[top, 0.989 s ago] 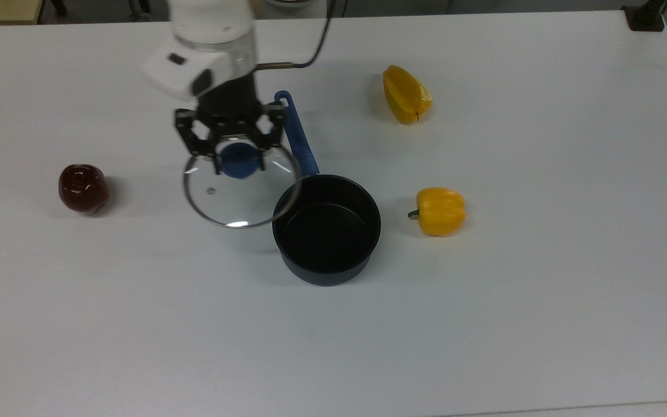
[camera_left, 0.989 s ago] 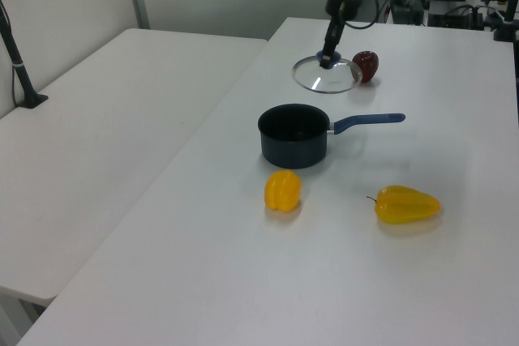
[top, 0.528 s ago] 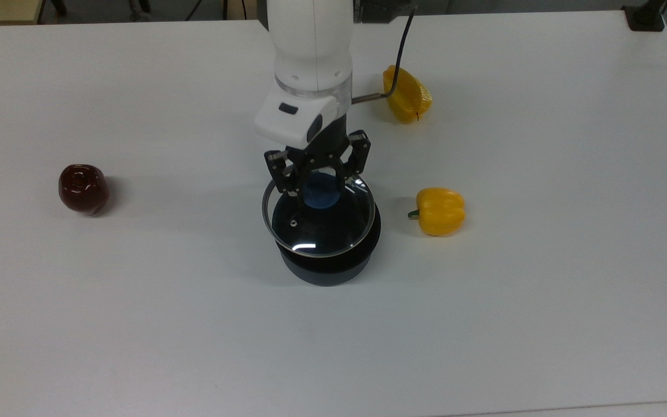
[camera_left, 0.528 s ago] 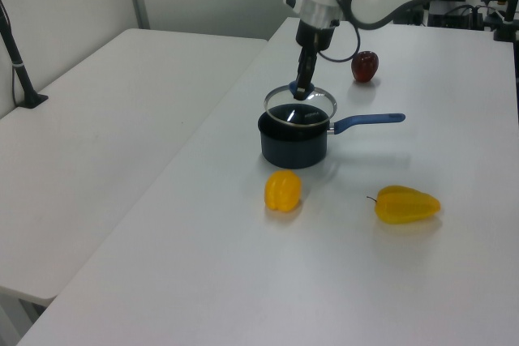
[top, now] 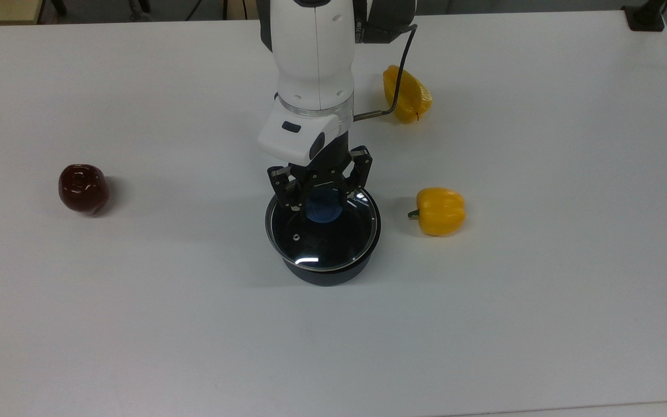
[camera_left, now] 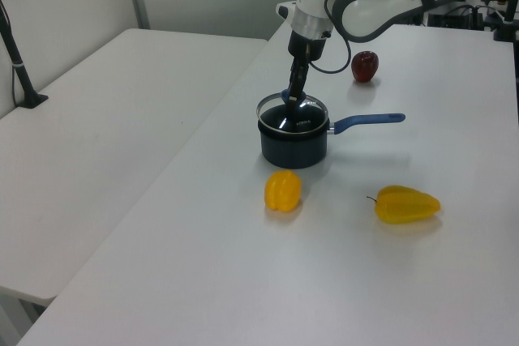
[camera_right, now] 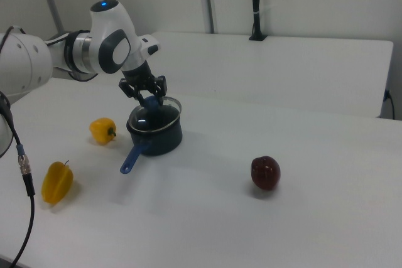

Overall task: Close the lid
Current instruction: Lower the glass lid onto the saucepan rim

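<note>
Your glass lid (top: 322, 231) sits over the dark saucepan (camera_left: 293, 145), its metal rim nearly matching the pan's mouth in the top view, with a slight offset toward the top view's left. The gripper (top: 321, 194) has its fingers (top: 287, 198) clasped around the lid's blue knob (top: 322, 208). By the look of it the covering is almost done: seating and release remain. Half a second ago the lid hung higher and further off-centre; a second ago it was beside the pan. On the tabletop (top: 542, 289), the red apple (top: 83, 188) and two yellow peppers (top: 440, 211) (top: 406, 94) lie unchanged.
</note>
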Robot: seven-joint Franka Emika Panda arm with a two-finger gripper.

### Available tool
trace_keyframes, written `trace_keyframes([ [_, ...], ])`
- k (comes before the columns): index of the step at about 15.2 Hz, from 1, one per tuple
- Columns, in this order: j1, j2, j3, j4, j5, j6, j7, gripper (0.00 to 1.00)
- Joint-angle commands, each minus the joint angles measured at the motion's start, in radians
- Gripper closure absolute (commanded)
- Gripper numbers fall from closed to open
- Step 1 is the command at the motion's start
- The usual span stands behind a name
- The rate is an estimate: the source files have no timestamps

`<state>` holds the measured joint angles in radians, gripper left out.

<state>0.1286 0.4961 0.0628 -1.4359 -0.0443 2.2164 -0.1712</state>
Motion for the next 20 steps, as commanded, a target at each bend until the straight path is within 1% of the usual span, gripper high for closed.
trace_keyframes([
  [1, 0.008, 0.004, -0.003, 0.015, 0.000, 0.000, 0.016, 0.57],
  [11, 0.009, -0.001, -0.001, 0.009, 0.003, -0.030, 0.018, 0.57],
  [17, 0.016, 0.001, 0.000, -0.005, 0.003, -0.030, 0.018, 0.54],
  [18, 0.016, 0.002, -0.001, -0.005, 0.003, -0.030, 0.019, 0.52],
  [20, 0.016, 0.002, 0.000, -0.009, 0.003, -0.030, 0.019, 0.42],
])
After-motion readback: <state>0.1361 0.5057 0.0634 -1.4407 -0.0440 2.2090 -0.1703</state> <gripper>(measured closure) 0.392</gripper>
